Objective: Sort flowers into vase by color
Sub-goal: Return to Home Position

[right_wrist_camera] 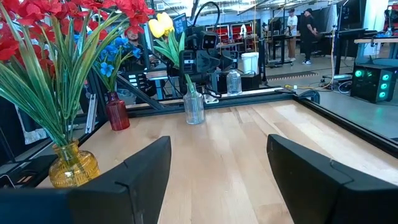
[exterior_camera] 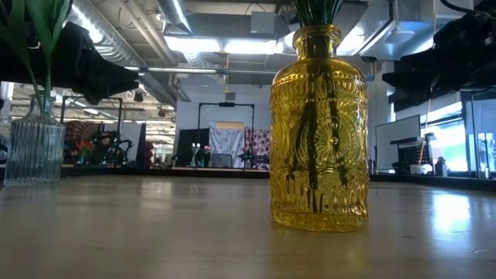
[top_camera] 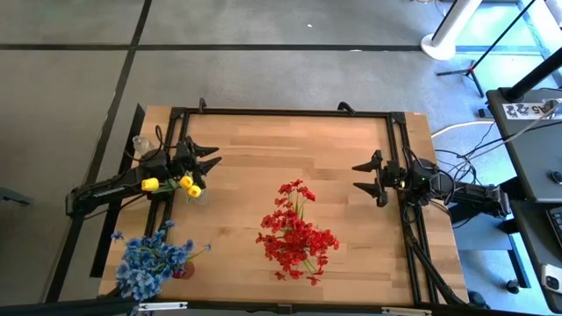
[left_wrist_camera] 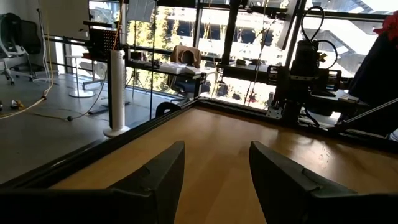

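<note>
A yellow patterned glass vase (exterior_camera: 319, 132) is standing on the light wooden table (top_camera: 263, 145) closest to its front edge, and it is holding the red flowers (top_camera: 295, 235), whose thin green stems are fanning out above its neck. Level with that yellow vase, well apart from it toward the left arm's side, a small dark red glass vase (right_wrist_camera: 117, 112) is carrying the blue flowers (top_camera: 147, 265), which are spilling out over the table's front corner. Farther back than the yellow vase, on the same left-arm side, a clear ribbed glass vase (exterior_camera: 32, 147) is holding the yellow flowers (top_camera: 176, 184). Just beside those yellow blooms, the left gripper (top_camera: 209, 156) is hovering above the wood, its fingers partly open with nothing between them, pointing across the table. On the other side of the yellow vase and about as far back, the right gripper (top_camera: 356, 176) is hanging near the table's right edge, its fingers likewise partly open and empty, facing the left one. Beyond the table's far right corner, far behind the yellow vase, a white pole (left_wrist_camera: 116, 93) on a round base is standing on the grey floor, and off past the left arm's side two people (right_wrist_camera: 298, 25) are standing deep in the room
</note>
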You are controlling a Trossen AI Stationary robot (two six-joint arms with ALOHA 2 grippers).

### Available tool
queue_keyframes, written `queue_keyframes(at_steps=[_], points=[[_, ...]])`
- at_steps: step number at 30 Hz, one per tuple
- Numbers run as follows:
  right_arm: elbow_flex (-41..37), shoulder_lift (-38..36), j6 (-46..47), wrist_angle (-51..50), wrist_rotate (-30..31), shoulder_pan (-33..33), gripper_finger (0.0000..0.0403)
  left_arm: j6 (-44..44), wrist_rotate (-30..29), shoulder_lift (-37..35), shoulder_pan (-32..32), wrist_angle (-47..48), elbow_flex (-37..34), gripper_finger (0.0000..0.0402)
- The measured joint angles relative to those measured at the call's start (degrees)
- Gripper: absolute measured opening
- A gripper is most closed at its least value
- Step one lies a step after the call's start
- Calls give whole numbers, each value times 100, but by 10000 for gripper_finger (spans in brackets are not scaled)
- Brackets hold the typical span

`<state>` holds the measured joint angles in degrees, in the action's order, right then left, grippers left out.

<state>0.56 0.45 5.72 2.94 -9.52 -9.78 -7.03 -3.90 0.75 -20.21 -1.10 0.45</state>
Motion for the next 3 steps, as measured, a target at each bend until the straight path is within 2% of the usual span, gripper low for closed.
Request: queue_keyframes(at_steps=[3], points=[[0, 0, -1, 0, 2, 0, 264, 0, 0, 0, 1, -1, 0, 176]])
